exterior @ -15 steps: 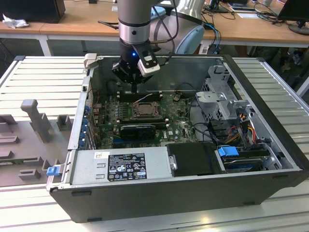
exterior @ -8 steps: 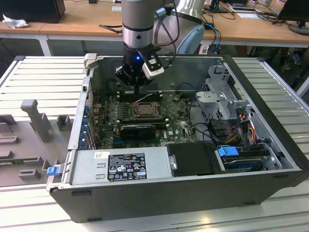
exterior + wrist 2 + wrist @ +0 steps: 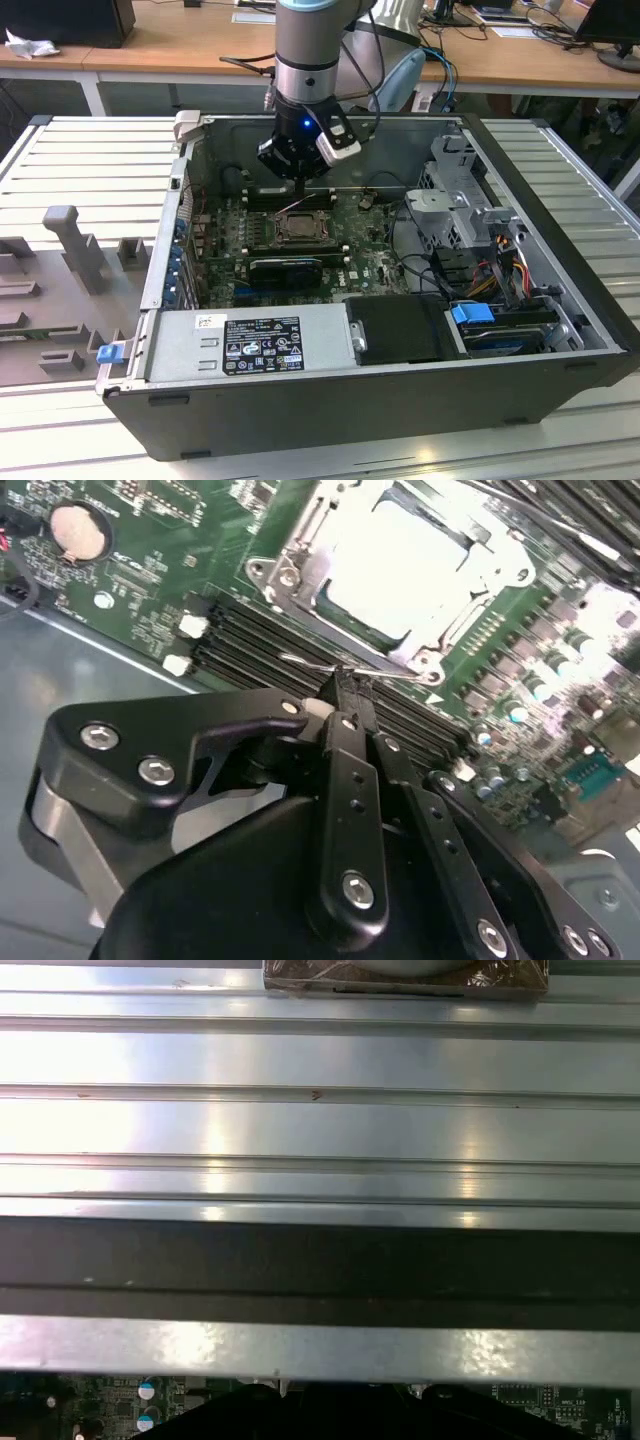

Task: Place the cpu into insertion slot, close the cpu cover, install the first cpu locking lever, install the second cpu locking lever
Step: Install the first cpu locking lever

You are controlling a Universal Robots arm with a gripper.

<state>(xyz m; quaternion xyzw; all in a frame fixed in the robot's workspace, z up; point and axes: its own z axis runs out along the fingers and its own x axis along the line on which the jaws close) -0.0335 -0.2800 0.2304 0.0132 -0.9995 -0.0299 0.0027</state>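
Silver metal rings the insertion slot on the green motherboard inside the open computer case, which lies on its side on a ribbed metal table. In the second wrist view the cpu sits in that socket as a bright square, with the cpu cover lying flat around it as a thin metal frame. A thin wire locking lever runs along the socket's edge on the side of the long black memory slots.

The gripper hangs from the arm just behind the socket in the exterior view, its tip low over the board. In the second wrist view the gripper has its black fingers pressed together, their tip right at the lever wire; whether the wire is actually pinched between them cannot be told.

A round coin battery sits on the board, well apart from the socket. In the exterior view, a power supply lies along the case's near wall.
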